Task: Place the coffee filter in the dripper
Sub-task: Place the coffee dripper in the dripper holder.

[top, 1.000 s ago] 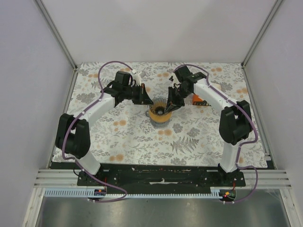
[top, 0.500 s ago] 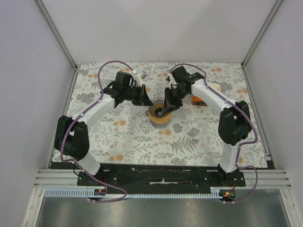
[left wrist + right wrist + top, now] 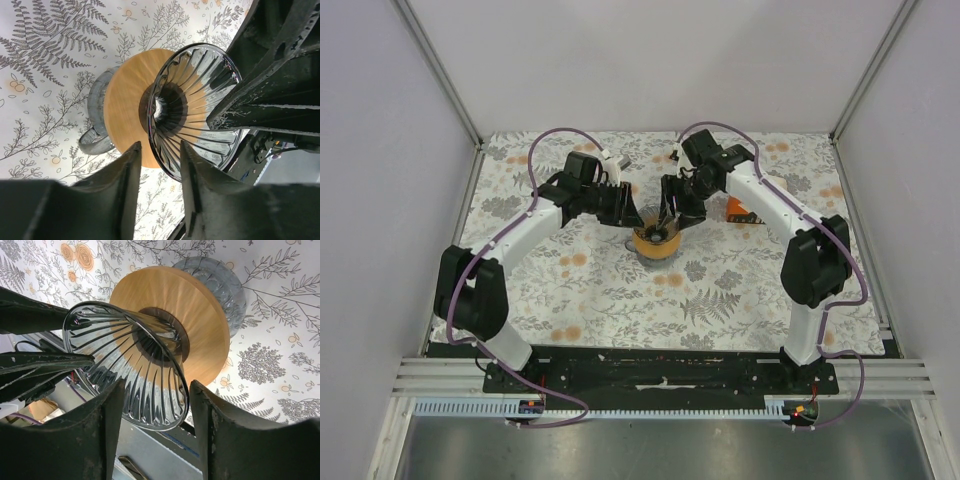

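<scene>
The dripper (image 3: 192, 100) (image 3: 125, 365) (image 3: 657, 235) is a dark see-through ribbed cone. It stands in a flat tan ring (image 3: 125, 110) (image 3: 200, 315) on a grey cup (image 3: 97, 125) (image 3: 225, 280) at the middle of the table. My left gripper (image 3: 160, 145) (image 3: 632, 215) is open, its fingertips either side of the cone's rim without pinching it. My right gripper (image 3: 156, 385) (image 3: 672, 213) is open too, straddling the opposite rim with room on both sides. The cone looks empty. The coffee filter is out of view.
An orange carton (image 3: 740, 210) lies just right of the right wrist. The floral tablecloth (image 3: 720, 290) covers the table, with grey walls on three sides. The two arms nearly meet over the cup.
Both grippers have gone from shut to open at the dripper's rim. The right wrist has shifted a little left and back. The dripper now sits level on the ring.
</scene>
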### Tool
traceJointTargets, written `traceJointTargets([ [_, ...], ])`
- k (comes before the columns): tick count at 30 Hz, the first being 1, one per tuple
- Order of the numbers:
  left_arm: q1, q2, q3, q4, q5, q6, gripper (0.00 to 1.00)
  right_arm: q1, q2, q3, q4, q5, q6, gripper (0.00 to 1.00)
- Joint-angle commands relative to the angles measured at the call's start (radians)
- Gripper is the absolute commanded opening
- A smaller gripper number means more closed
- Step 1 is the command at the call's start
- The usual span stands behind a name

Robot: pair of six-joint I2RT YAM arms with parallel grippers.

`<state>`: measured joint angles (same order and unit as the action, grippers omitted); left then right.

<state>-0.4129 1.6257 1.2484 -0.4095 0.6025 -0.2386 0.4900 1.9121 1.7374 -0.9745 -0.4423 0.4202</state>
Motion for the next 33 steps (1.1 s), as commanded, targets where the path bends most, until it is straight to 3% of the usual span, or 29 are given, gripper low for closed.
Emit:
traceJointTargets([
  [1, -0.004, -0.027, 0.06, -0.028, -0.01, 0.061, 0.47, 0.001, -0.044, 0.074, -0.053, 0.048, -0.037, 0.64],
  [6, -0.006, -0.043, 0.083, -0.037, -0.024, 0.081, 0.58, -0.001, -0.087, 0.132, -0.096, 0.117, -0.076, 0.73],
  [11, -0.004, -0.061, 0.123, -0.064, -0.041, 0.116, 0.63, -0.004, -0.149, 0.175, -0.138, 0.198, -0.129, 0.79],
  [16, -0.004, -0.085, 0.157, -0.098, -0.056, 0.163, 0.67, -0.034, -0.241, 0.168, -0.147, 0.348, -0.17, 0.75],
  [19, -0.003, -0.098, 0.177, -0.123, -0.081, 0.191, 0.67, -0.106, -0.284, 0.143, -0.142, 0.415, -0.161, 0.67],
  [24, 0.002, -0.112, 0.195, -0.164, -0.133, 0.237, 0.68, -0.26, -0.298, 0.102, -0.138, 0.474, -0.165, 0.66],
  [33, 0.077, -0.076, 0.244, -0.256, -0.165, 0.309, 0.68, -0.373, -0.144, 0.163, -0.076, 0.559, -0.235, 0.65],
])
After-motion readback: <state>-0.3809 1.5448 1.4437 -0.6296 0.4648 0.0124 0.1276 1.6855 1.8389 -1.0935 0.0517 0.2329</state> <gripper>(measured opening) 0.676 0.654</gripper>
